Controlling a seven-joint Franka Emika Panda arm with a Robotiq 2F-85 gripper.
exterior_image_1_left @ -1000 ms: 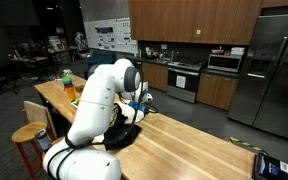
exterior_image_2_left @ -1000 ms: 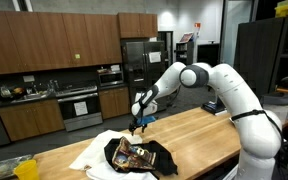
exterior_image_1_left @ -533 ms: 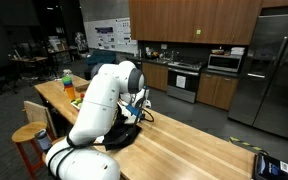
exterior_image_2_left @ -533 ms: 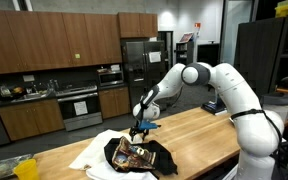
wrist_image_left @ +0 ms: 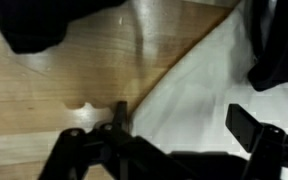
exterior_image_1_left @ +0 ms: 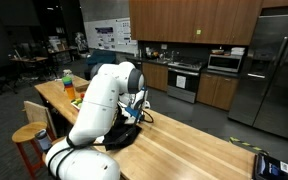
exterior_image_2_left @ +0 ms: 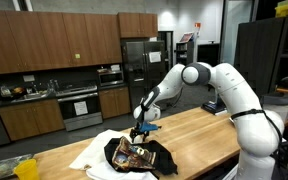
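My gripper [exterior_image_2_left: 141,128] hangs open just above a pile of clothes on the long wooden table [exterior_image_2_left: 199,135]. In the wrist view the gripper [wrist_image_left: 184,128] has nothing between its dark fingers [wrist_image_left: 248,125]; a white cloth [wrist_image_left: 199,85] lies below them, its edge running diagonally across bare wood [wrist_image_left: 54,80]. A black garment [exterior_image_2_left: 141,155] with a printed front lies on the white cloth [exterior_image_2_left: 88,153], beside the gripper. Parts of the black garment [wrist_image_left: 34,25] show at the top of the wrist view. In an exterior view the arm [exterior_image_1_left: 104,95] hides most of the black garment [exterior_image_1_left: 124,135].
A stack of coloured cups stands at the table's far end. A wooden stool [exterior_image_1_left: 28,134] is beside the table. A dark device [exterior_image_1_left: 270,165] sits near the table's other end. Kitchen cabinets and a fridge [exterior_image_2_left: 135,68] line the back.
The gripper has come down a little toward the black garment and stayed open. The clothes have not moved.
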